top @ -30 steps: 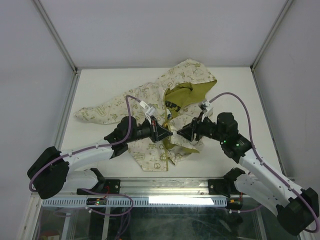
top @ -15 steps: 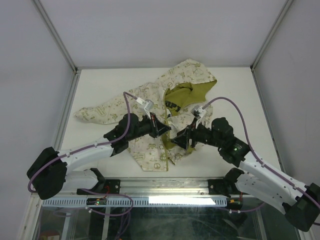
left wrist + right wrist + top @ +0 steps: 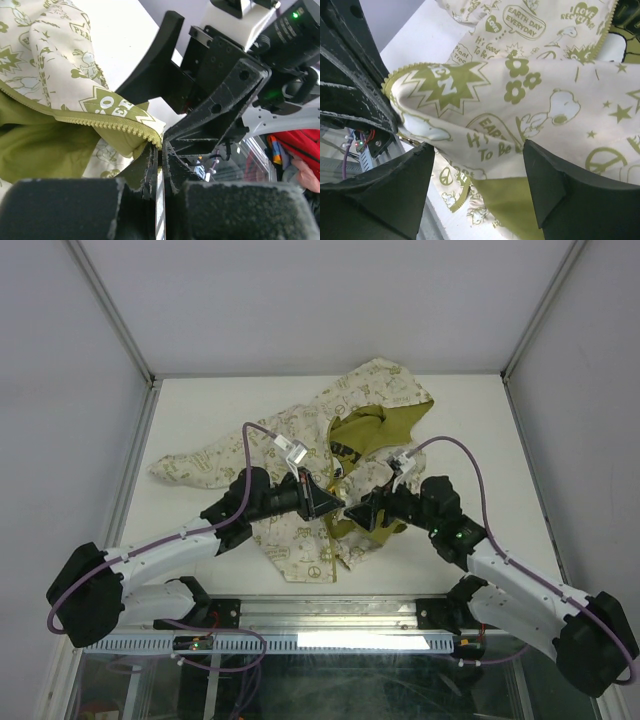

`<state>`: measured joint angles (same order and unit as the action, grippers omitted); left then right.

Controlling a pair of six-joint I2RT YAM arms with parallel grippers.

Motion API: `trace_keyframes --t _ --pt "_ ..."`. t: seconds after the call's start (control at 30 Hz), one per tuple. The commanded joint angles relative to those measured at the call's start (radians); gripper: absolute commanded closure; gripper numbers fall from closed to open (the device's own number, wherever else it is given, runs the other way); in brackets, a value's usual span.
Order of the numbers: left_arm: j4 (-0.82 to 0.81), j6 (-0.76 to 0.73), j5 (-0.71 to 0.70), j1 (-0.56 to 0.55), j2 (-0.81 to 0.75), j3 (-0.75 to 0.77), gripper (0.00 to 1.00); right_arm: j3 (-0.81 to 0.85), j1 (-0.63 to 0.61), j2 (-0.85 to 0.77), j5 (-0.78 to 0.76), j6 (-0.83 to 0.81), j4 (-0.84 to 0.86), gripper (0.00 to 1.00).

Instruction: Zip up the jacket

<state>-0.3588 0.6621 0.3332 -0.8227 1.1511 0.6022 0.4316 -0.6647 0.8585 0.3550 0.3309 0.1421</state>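
Observation:
The jacket [image 3: 370,390], cream with olive-green motifs and olive lining, lies open on the white table. My left gripper [image 3: 328,502] is shut on the jacket's front edge; in the left wrist view [image 3: 160,165] the olive zipper teeth [image 3: 115,127] run into the closed jaws. My right gripper [image 3: 357,512] is open right beside it, tip to tip. In the right wrist view [image 3: 477,150] its fingers [image 3: 555,185] stand wide apart, with a lifted flap of printed fabric [image 3: 545,75] between them, not clamped.
The table [image 3: 200,410] is walled by white panels at the back and sides. A sleeve [image 3: 195,462] stretches out to the left. The table's near edge rail [image 3: 330,640] runs below both arms. The right gripper's black body [image 3: 220,95] fills the upper right of the left wrist view.
My right arm has moved left and slightly nearer, bringing its open gripper against the left gripper. The left gripper has stayed shut on the jacket edge, shifting only slightly.

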Motion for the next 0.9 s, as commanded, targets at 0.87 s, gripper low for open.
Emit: trace_keyframes --t 0.87 --pt "-0.142 -0.015 0.141 0.005 0.003 0.038 1.00 -0.069 0.088 0.125 0.511 0.040 0.496 0.54"
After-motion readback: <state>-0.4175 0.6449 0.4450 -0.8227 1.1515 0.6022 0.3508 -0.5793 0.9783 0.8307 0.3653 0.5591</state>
